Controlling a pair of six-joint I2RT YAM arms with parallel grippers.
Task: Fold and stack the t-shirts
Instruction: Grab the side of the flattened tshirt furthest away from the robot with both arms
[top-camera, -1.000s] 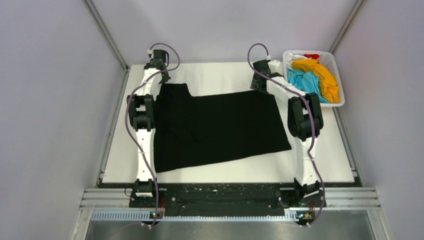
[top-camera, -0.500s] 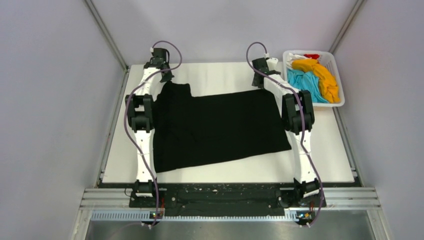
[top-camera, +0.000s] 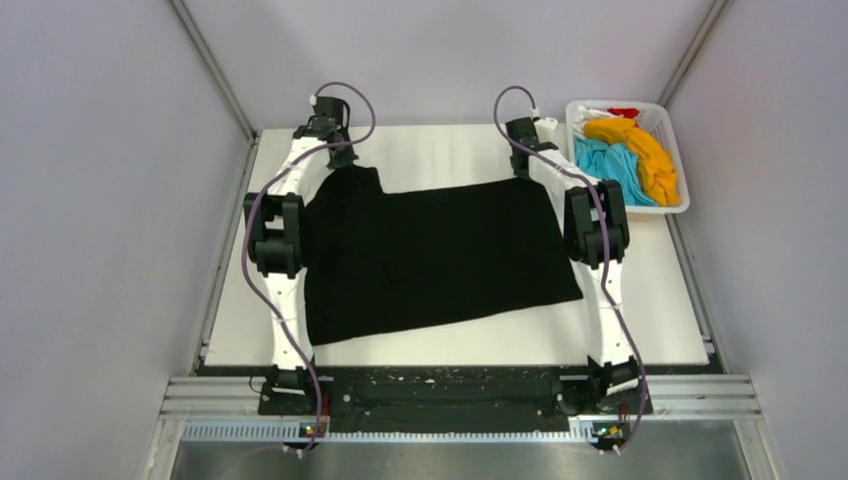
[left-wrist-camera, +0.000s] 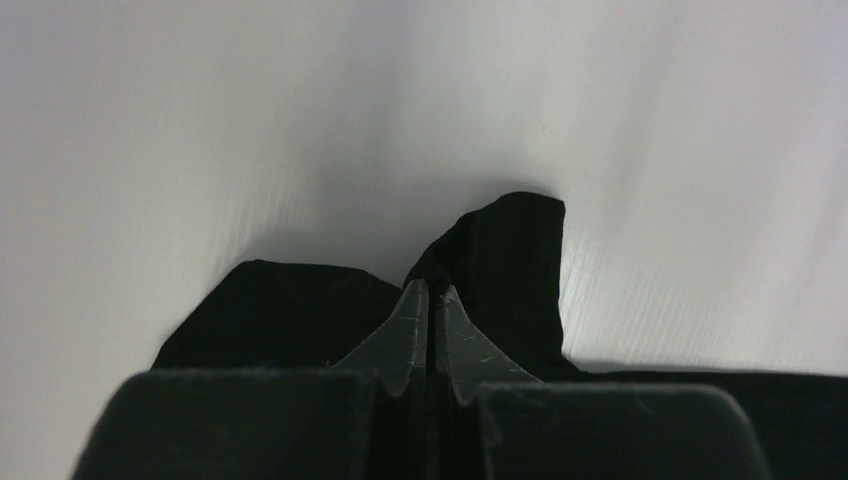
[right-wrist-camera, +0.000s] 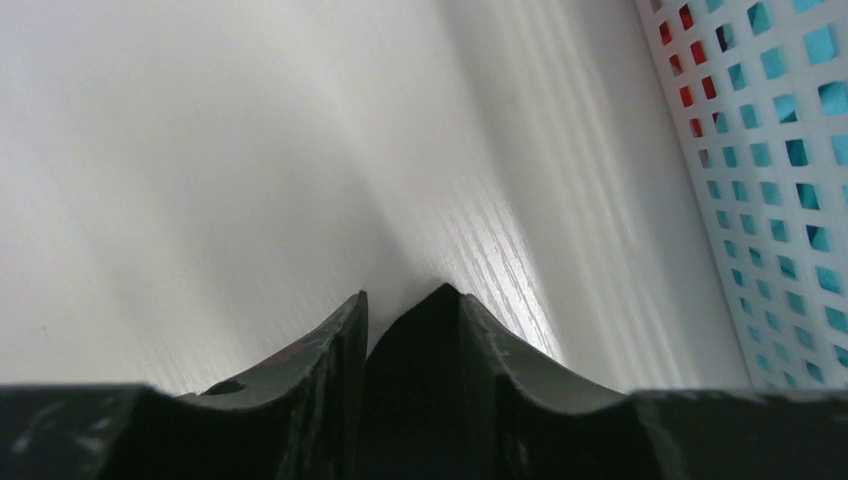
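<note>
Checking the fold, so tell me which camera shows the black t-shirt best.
Top external: the whole black t-shirt lies spread on the table. Left wrist shows only a bunched corner at the left tool; right wrist only an edge between the fingers.

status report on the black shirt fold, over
Left gripper shut on large black cloth t-shirt, far-left corner. Right gripper closing on its far-right corner. Shirt lies spread on white table. Nothing in the way; white plastic basket sits aside, right.

Your black t-shirt (top-camera: 440, 255) lies spread flat, centre; orange shirt (top-camera: 645, 155), sky-blue shirt (top-camera: 605, 162), white shirt (top-camera: 592, 113), red shirt (top-camera: 625, 112) crumpled far right.
</note>
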